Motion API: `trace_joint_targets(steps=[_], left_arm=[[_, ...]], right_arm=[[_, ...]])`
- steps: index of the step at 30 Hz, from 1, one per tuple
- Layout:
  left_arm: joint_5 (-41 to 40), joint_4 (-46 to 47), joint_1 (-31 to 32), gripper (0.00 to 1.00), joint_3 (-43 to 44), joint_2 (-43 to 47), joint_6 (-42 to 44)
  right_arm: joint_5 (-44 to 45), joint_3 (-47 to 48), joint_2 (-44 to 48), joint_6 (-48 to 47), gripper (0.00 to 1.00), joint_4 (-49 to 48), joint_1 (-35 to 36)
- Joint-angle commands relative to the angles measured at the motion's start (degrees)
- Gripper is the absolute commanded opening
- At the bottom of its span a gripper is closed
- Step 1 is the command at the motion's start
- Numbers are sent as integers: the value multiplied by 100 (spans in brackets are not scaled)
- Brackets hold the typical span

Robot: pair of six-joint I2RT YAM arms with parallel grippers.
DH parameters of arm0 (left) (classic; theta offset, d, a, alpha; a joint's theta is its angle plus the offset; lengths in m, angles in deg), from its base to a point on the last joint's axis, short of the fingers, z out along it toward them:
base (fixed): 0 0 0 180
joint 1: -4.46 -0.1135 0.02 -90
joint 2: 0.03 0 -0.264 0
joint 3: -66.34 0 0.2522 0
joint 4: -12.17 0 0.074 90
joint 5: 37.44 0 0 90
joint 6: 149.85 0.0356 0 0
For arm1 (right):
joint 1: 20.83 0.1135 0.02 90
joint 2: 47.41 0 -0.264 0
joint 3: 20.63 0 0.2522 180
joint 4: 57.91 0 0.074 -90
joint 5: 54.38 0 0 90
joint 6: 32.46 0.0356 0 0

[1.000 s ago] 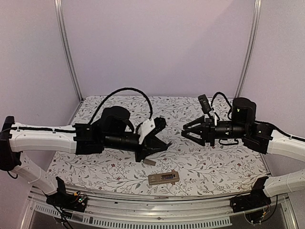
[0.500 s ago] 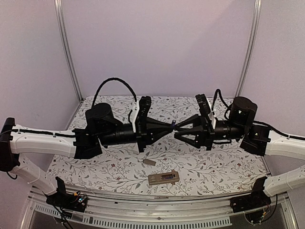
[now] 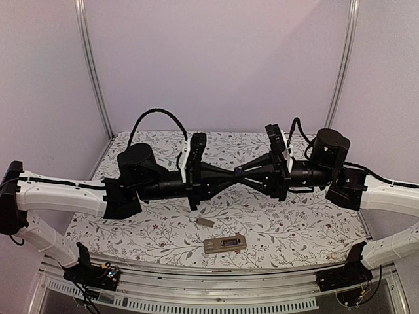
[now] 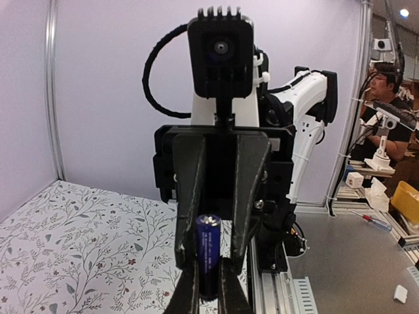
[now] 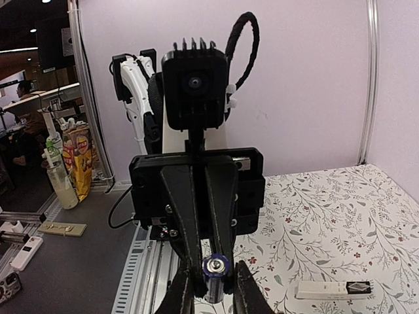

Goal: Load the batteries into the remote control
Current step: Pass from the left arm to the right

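My two grippers meet tip to tip in mid-air above the table. My left gripper (image 3: 234, 175) is shut on a slim dark blue battery (image 4: 208, 252) with a metal end cap, holding its lower part. My right gripper (image 3: 241, 174) straddles the same battery (image 5: 216, 273); its jaws stand apart, with a gap showing on one side. The tan remote control (image 3: 224, 244) lies on the table below, near the front edge. No other batteries show.
A small grey flat piece (image 3: 205, 222) lies on the flower-patterned table (image 3: 301, 229) just behind the remote. Metal frame posts stand at the back corners. The arm bases sit on the front rail.
The left gripper rose and swung level to face the right gripper. The right gripper then slid left, so its fingers now overlap the battery.
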State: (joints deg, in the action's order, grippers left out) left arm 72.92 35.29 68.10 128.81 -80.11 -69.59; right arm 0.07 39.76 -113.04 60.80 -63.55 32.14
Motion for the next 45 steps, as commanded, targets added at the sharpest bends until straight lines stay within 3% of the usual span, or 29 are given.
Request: trace_joint_targets(steps=[1,7,18,22,29,35,40,43,44,45], left_arm=[[69,131,6,0,-136,-34,29],[98,117,5,0,-151,-20,-3],[65,178,2,0,-247,45,-49],[82,208,2,0,-254,28,-89],[66,305,3,0,-244,27,-72],[47,367,6,0,-260,10,-86],[39,428,6,0,-279,1,-86],[46,424,0,0,-282,-7,-75],[36,407,0,1,-274,-13,-77],[-8,358,2,16,-255,-21,-85]], right_arm=[[-16,188,-116,171,10,-79,52],[4,209,-100,225,7,-130,49],[-54,252,-113,323,29,-176,49],[-40,237,-52,324,31,-199,49],[9,137,-27,322,25,-214,55],[-54,118,-105,376,8,-198,51],[-82,135,-194,325,0,-88,48],[-74,186,-211,307,0,-9,53],[-33,223,-214,302,0,63,54],[48,281,-220,291,0,200,52]])
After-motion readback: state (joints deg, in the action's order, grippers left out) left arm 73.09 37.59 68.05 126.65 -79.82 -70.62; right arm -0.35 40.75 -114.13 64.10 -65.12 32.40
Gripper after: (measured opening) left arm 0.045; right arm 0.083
